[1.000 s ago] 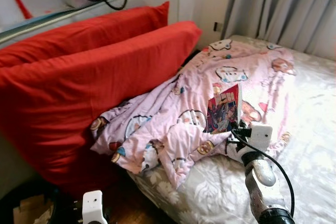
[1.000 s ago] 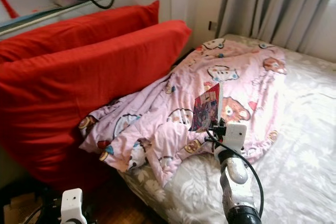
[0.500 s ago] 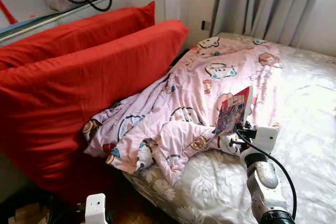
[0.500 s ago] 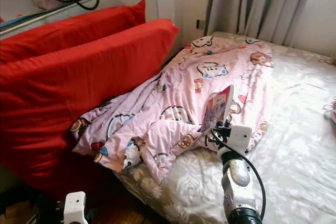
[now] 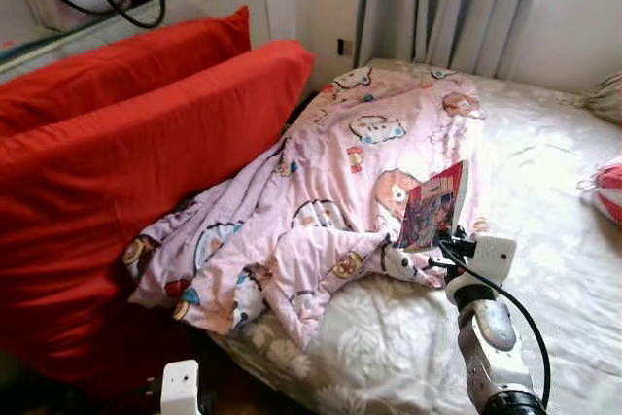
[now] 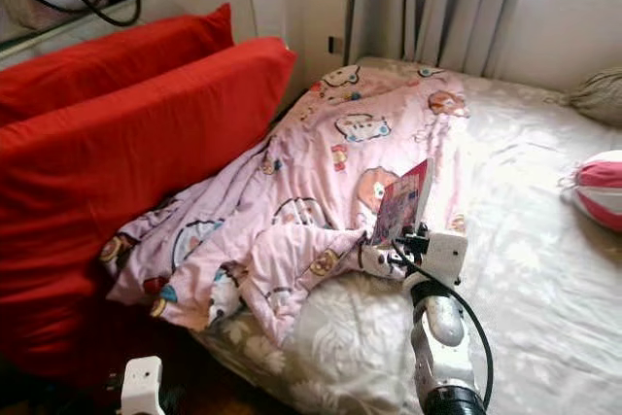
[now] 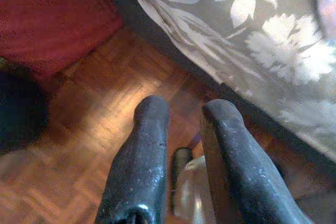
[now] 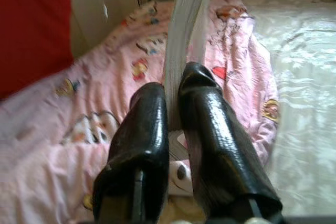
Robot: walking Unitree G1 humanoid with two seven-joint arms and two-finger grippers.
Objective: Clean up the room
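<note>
The right gripper (image 5: 434,248) is up over the bed (image 5: 544,191) with its jaws clamped on the lower edge of a comic book (image 5: 431,205), and in the right wrist view the thin page block (image 8: 184,35) runs straight out between the two black fingers (image 8: 152,129), so that grip looks firm. Take the pink cartoon blanket (image 5: 330,191) as the landmark: the book stands upright just above the blanket's near edge, on the side away from the red pillows (image 5: 126,153), with its colourful cover facing the pillows. Its long axis rises from the jaws, tilted slightly away from the blanket. The book is clear of the blanket, carried and not resting. The left gripper (image 7: 184,145) hangs low beside the bed over the parquet floor (image 7: 84,108), well apart from the blanket, its jaws slightly parted on nothing. So the right arm has the job, and I'd judge the next move is carrying the book off the bed to wherever it belongs. Beyond the blanket, a red-and-white bundle (image 5: 607,190) lies on the floral sheet (image 5: 389,337).
</note>
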